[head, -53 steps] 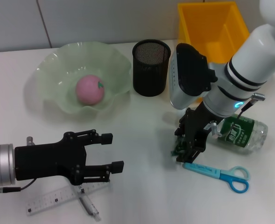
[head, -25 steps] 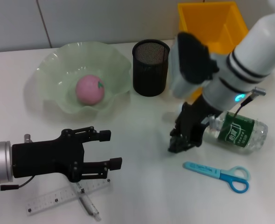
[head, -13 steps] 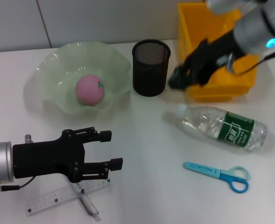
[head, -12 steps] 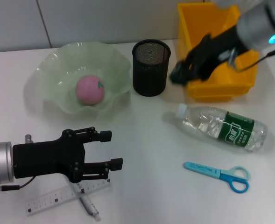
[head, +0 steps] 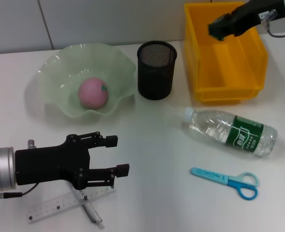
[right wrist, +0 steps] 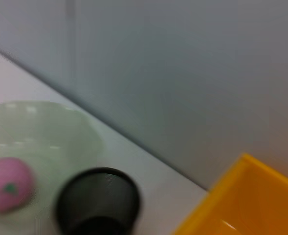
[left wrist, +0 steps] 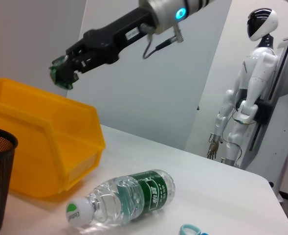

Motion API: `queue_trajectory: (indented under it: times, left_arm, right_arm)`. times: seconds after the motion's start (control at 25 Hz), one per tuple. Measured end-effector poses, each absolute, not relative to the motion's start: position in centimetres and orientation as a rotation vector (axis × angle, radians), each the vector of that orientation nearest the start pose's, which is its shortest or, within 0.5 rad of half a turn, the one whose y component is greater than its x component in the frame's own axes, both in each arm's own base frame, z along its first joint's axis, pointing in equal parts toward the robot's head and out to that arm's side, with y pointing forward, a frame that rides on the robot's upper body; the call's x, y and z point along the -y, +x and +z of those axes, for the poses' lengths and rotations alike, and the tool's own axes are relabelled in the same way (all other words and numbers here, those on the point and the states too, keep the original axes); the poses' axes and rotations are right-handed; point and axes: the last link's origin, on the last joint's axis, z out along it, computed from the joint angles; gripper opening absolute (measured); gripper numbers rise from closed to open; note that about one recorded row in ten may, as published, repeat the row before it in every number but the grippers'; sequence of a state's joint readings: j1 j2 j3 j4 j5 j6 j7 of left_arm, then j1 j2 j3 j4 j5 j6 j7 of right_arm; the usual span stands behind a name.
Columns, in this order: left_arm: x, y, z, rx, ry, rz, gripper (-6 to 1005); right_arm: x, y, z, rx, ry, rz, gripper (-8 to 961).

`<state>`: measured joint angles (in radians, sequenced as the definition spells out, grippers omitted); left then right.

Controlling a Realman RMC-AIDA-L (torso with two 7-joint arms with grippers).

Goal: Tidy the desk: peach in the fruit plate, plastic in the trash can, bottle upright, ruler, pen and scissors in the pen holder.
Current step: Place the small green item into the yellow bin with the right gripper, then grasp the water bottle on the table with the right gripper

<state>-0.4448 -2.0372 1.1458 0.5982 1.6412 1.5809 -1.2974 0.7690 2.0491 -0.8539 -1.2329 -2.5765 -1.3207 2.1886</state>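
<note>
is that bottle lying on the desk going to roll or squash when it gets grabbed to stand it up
The bottle lies on its round side, so a nudge across it would probably roll it. It looks clear and apparently empty, likely light, with thin walls that may dent under a firm squeeze. The smooth plastic and label could slip, so a grip around the middle seems safer.

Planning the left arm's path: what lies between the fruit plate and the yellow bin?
In the head view, only the black mesh pen holder stands between the fruit plate and the yellow bin.
</note>
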Motion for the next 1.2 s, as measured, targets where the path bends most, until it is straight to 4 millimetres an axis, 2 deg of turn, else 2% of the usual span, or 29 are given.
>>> queue_trajectory:
  times: [0.2, 0.4, 0.72, 1.0, 1.2]
  left_arm:
    - [-29.3, -24.7, -3.1, 0.517, -2.918, -0.841, 800]
    - [-29.3, -24.6, -3.1, 0.522, -2.921, -0.845, 800]
    - [-29.3, -24.6, -3.1, 0.523, -2.923, -0.845, 800]
    - [-29.2, -24.6, -3.1, 0.525, -2.925, -0.848, 800]
    - [-29.2, -24.6, -3.0, 0.525, -2.927, -0.851, 800]
  right_arm:
    - [-45.5, 19.1, 9.2, -0.78, -2.244, -0.076, 266]
    - [-46.3, 19.8, 8.3, -0.841, -2.256, -0.116, 269]
    - [-46.6, 19.8, 8.2, -0.827, -2.245, -0.134, 622]
    - [-46.5, 20.0, 8.1, -0.83, -2.242, -0.135, 783]
    - [-46.5, 20.1, 8.2, -0.833, -2.237, -0.131, 783]
